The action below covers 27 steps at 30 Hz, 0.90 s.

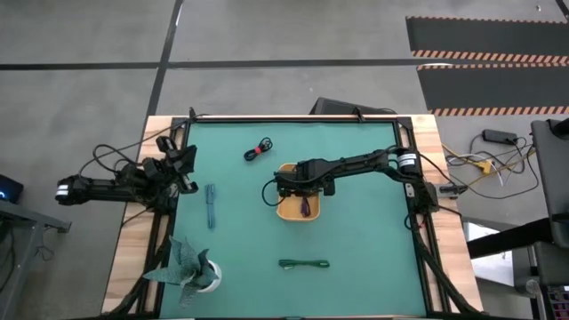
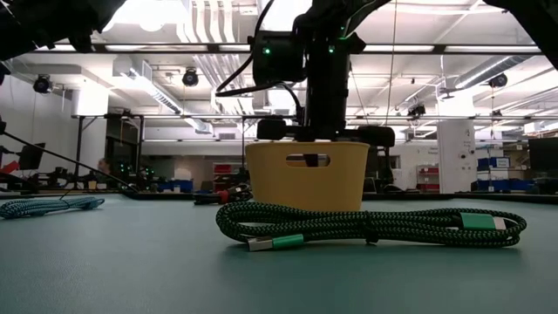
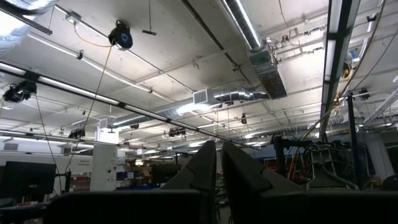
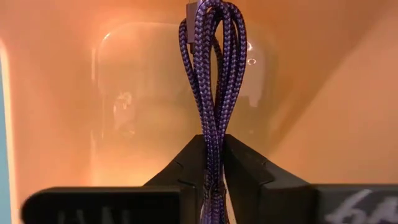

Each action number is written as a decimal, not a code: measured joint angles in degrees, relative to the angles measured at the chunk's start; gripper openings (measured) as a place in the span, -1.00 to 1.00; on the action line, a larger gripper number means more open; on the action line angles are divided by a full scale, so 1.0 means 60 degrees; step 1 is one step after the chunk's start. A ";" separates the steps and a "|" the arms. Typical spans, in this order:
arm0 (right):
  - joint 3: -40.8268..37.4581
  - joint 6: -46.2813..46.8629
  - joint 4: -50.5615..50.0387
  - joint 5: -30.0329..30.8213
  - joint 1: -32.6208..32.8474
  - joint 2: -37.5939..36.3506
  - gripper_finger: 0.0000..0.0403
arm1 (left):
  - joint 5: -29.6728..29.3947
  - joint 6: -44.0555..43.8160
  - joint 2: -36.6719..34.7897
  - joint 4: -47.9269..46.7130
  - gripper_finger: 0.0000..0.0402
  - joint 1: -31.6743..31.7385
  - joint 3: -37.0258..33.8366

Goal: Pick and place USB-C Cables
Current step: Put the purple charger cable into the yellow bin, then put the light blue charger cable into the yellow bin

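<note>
The orange tray (image 1: pixel 291 212) stands mid-table. My right gripper (image 4: pixel 214 171) reaches down into it and is shut on the purple cable (image 4: pixel 214 68), which also shows inside the tray (image 1: pixel 305 206). The dark green cable (image 2: pixel 375 225) lies flat near the table's near edge (image 1: pixel 304 264). The light blue cable (image 1: pixel 211 204) lies left of the tray. The red-and-black cable (image 1: pixel 258 149) lies toward the far edge. My left gripper (image 3: pixel 219 177) waits at the table's left edge (image 1: pixel 182 164), shut and pointing upward. My right gripper pinches the purple cable's bundled strands (image 4: pixel 213 140) between its two fingers, several strands together. The fingers come from above, pointing down into the tray. The bundle runs on from the fingers toward the tray's floor, its connector end (image 4: pixel 194 15) farthest. Whether that end rests on the floor cannot be told.
A teal folded-paper plant (image 1: pixel 188 268) stands at the table's near left corner. The tray's walls (image 2: pixel 305 174) surround my right gripper's fingers. Black wires trail by the left arm (image 1: pixel 111 160). Open green mat lies right of the tray (image 1: pixel 373 222).
</note>
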 joint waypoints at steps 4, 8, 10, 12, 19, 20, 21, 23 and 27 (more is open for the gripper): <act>0.0000 0.0000 -0.0003 -0.0003 0.0000 0.0000 -0.60 | 0.0001 0.0000 0.0011 -0.0004 -0.94 -0.0001 0.0000; 0.0000 -0.0002 -0.0002 -0.0003 0.0000 0.0000 -0.49 | 0.0000 0.0000 0.0011 0.0000 -0.94 0.0000 0.0000; 0.0000 -0.0009 -0.0003 -0.0004 0.0000 0.0000 -0.45 | 0.0001 0.0000 0.0015 0.0004 -0.94 -0.0003 0.0000; 0.0000 -0.0018 -0.0003 -0.0008 0.0000 0.0000 -0.43 | 0.0004 0.0000 0.0011 0.0000 -0.94 -0.0002 0.0000; 0.0010 -0.0224 -0.0073 -0.0673 0.0000 -0.0280 -0.38 | 0.0004 0.0000 0.0022 0.0001 -0.94 0.0000 0.0000; 0.0022 -0.0229 -0.0070 -0.0749 0.0000 -0.0362 -0.38 | 0.0004 0.0000 0.0018 -0.0006 -0.94 -0.0001 0.0000; 0.0022 -0.0243 -0.0098 -0.0799 0.0000 -0.0462 -0.38 | 0.0004 0.0000 0.0018 -0.0004 -0.94 -0.0004 0.0000; 0.0022 -0.0335 -0.0147 -0.0828 0.0004 -0.0638 -0.38 | 0.0004 0.0000 0.0025 0.0010 -0.94 0.0000 0.0000; 0.0022 -0.0677 -0.0166 -0.0806 0.0004 -0.1092 -0.38 | 0.0004 0.0000 0.0036 0.0014 -0.94 -0.0003 0.0000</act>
